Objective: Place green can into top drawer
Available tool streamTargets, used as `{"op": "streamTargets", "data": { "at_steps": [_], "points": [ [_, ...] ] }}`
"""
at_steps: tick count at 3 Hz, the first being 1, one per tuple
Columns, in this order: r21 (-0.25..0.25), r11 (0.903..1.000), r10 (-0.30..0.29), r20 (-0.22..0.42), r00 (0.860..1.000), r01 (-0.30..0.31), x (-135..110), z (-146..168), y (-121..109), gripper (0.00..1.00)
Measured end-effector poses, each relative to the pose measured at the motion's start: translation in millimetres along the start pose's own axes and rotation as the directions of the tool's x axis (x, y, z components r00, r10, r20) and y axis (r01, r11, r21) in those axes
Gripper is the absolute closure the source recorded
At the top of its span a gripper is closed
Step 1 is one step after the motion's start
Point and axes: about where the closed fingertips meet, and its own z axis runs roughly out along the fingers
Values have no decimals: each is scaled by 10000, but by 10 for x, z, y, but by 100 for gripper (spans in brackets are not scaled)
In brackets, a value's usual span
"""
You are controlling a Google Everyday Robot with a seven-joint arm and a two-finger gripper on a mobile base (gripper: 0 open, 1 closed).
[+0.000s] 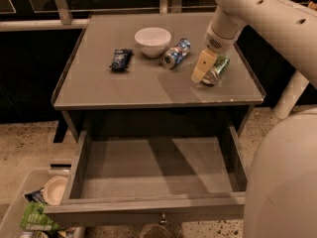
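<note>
The green can (219, 68) lies on its side on the right part of the cabinet top (99, 90). My gripper (208, 75) reaches down from the upper right and is at the can. One cream finger (200, 67) stands just left of the can, and the other is hidden behind it. The jaws look open around the can, which rests on the top. The top drawer (153, 170) is pulled out below, with a bare grey floor and a small knob at its front.
A white bowl (152, 40), a blue, red and silver can (177, 53) and a dark snack packet (121, 59) lie on the top. A clear bin (34, 207) with a bowl and green packet stands at lower left. My white base (282, 182) fills the lower right.
</note>
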Motion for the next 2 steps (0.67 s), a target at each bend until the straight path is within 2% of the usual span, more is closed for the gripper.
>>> {"op": "streamTargets", "data": {
  "at_steps": [1, 2],
  "points": [
    [1169, 9904, 855, -960, 9917, -741, 275, -266, -157, 0],
    [1402, 9859, 1067, -1084, 9884, -910, 328, -281, -197, 0]
  ]
}}
